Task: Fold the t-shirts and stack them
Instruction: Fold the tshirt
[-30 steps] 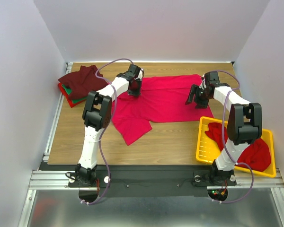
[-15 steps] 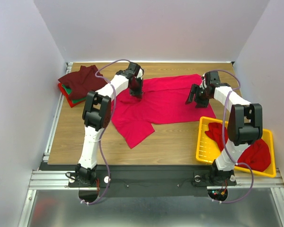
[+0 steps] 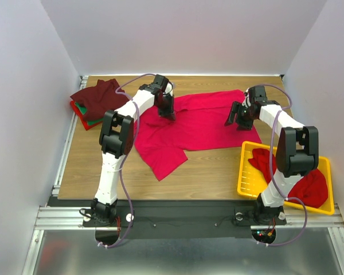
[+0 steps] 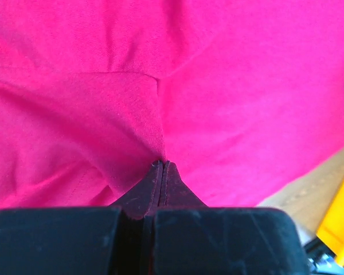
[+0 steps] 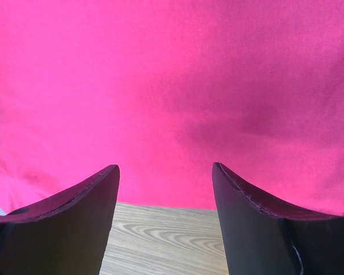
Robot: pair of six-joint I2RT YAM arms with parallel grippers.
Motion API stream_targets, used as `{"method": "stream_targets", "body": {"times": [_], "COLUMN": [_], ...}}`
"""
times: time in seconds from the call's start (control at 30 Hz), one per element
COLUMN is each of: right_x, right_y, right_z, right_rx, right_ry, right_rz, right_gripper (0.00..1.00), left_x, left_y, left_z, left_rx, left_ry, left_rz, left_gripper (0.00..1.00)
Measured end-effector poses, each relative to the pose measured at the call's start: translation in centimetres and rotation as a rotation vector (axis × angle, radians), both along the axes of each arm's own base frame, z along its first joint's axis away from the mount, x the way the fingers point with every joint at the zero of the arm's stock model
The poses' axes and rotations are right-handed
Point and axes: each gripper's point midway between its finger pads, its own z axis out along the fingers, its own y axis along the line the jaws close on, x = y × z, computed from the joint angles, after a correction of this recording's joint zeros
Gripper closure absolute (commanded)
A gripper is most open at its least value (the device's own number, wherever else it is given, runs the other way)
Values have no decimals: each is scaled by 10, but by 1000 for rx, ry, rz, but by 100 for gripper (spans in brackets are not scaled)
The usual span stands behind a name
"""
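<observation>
Two grippers tend the soft, light crimson t-shirt (image 3: 203, 123): left gripper (image 4: 161, 164) clamped on a fold, right gripper (image 5: 165, 167) spread wide, holding nothing, best pinching an edge.

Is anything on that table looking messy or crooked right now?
Yes. The crimson shirt in the middle lies rumpled. One flap trails askew toward the near left, and the cloth bunches where the left gripper pinches it. The maroon shirt topping the far-left stack is draped loosely rather than folded square.

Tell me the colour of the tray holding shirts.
The tray is yellow, clearest in the top view.
</observation>
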Motion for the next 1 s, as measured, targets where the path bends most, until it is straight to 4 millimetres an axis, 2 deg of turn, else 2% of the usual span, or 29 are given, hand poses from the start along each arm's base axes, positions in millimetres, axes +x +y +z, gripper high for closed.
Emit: {"method": "stream_targets", "body": {"times": [0.33, 0.37, 0.4, 0.47, 0.5, 0.53, 0.63, 0.77, 0.87, 1.0], "right_x": [0, 0, 0, 0, 0, 0, 0, 0, 0, 0], "right_y": [0, 0, 0, 0, 0, 0, 0, 0, 0, 0], "right_z": [1, 1, 1, 1, 1, 1, 1, 1, 1, 1], "right_rx": [0, 0, 0, 0, 0, 0, 0, 1, 1, 1], "right_ry": [-3, -3, -3, -3, -3, -3, -3, -4, -4, -4], "right_rz": [0, 0, 0, 0, 0, 0, 0, 0, 0, 0], "right_gripper": [28, 28, 28, 28, 28, 28, 28, 28, 28, 28], "left_x": [-7, -7, -7, -7, -6, -5, 1, 10, 4, -6], "left_y": [-11, -11, -11, -11, -10, -10, -9, -4, 11, 41], "left_z": [0, -1, -3, -6, -6, -6, -4, 10, 32, 79], "left_rx": [-66, -66, -62, -59, -56, -55, -48, -41, -32, -38], "left_ry": [49, 53, 55, 61, 59, 56, 24, -50, -124, -261], "left_rz": [-9, -6, -3, 5, 6, 10, 16, 37, 75, 168], "left_gripper": [100, 93, 73, 45, 27, 24, 23, 25, 27, 32]}}
